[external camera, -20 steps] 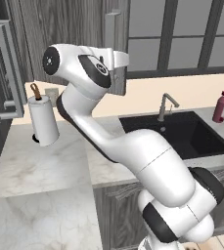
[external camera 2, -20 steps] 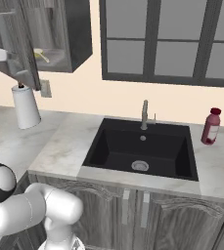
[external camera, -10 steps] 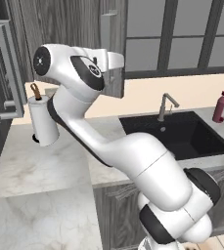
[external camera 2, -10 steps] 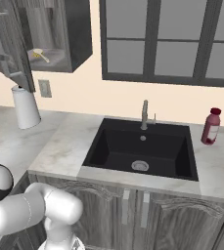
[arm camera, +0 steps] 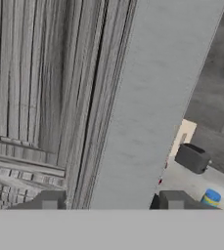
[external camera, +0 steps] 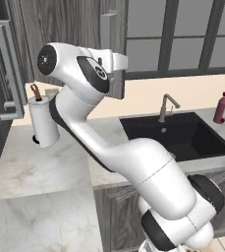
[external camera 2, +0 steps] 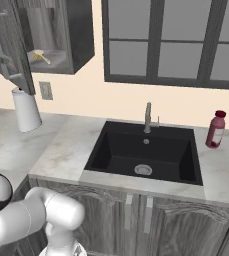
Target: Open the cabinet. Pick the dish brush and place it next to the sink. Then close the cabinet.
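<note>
The cabinet (external camera 2: 78,35) on the wall stands open, its dark grey door (external camera 2: 8,47) swung out to the left. On its shelf lies the dish brush (external camera 2: 41,56), small and pale. My gripper (arm camera: 111,200) straddles the door's silver bar handle (arm camera: 152,107). The fingertips (arm camera: 47,200) stand wider than the bar, with a gap on the left side, so the gripper is open. From the left base view, the hand (external camera: 115,66) is raised at the door's handle (external camera: 106,29). The black sink (external camera 2: 146,152) sits in the white marble counter (external camera 2: 61,150) to the right.
A paper towel roll (external camera 2: 26,107) stands on the counter under the open cabinet. A silver faucet (external camera 2: 148,117) rises behind the sink and a red bottle (external camera 2: 216,129) stands to its right. A dark-framed window sits above the sink.
The fingers have spread apart around the bar handle. The arm's upper joints have swung a little left, and the door stands slightly further out.
</note>
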